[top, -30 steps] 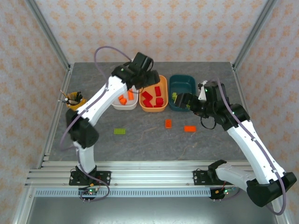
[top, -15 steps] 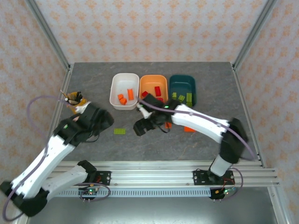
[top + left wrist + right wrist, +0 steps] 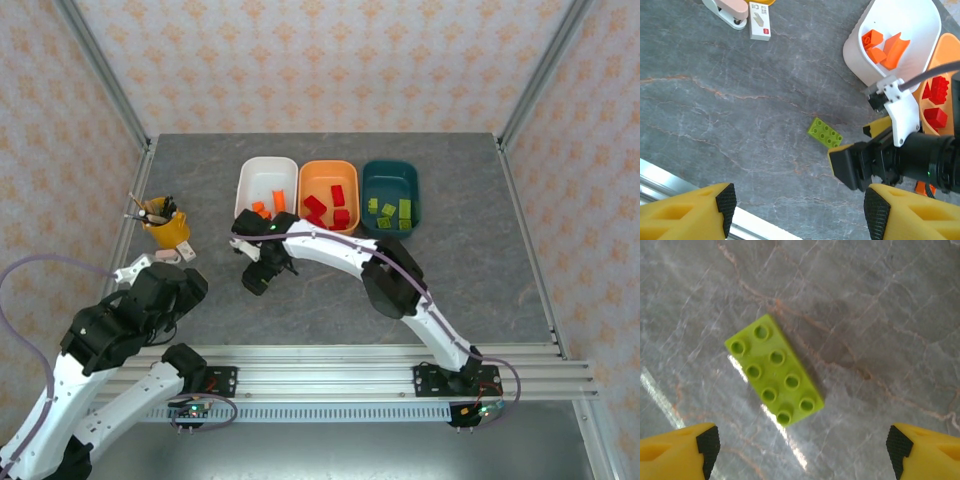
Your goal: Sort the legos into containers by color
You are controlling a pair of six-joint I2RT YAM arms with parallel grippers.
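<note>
**A:** Left side first. What went in the book?

**B:** A yellow cup of pens [image 3: 165, 230] stood near the left edge of the worktop [image 3: 480, 270]. A stapler [image 3: 730, 9] and a small white box [image 3: 760, 20] lay just beside it. The left arm [image 3: 125, 320] sat folded over the front-left corner. The left jaws were open, their black pads [image 3: 726, 200] well apart. There was nothing between them but bare worktop.

**A:** And the loose piece?

**B:** One lime green lego [image 3: 774, 370] lay flat on the worktop, studs up, a little in front of the white tub [image 3: 245, 200]. The right arm [image 3: 320, 243] reached across to the left and hung over it. The right jaws were open too, with one pad [image 3: 707, 442] on either side of the brick. In the wrist view there was a gap on both sides, so they were not touching it.

**A:** The tubs?

**B:** There were three in a row towards the back, sides close together. The white tub held orange legos [image 3: 280, 198]. The orange tub [image 3: 325, 178] held red legos [image 3: 315, 205]. The dark teal tub [image 3: 390, 183], furthest right, held green legos [image 3: 405, 210].
</note>
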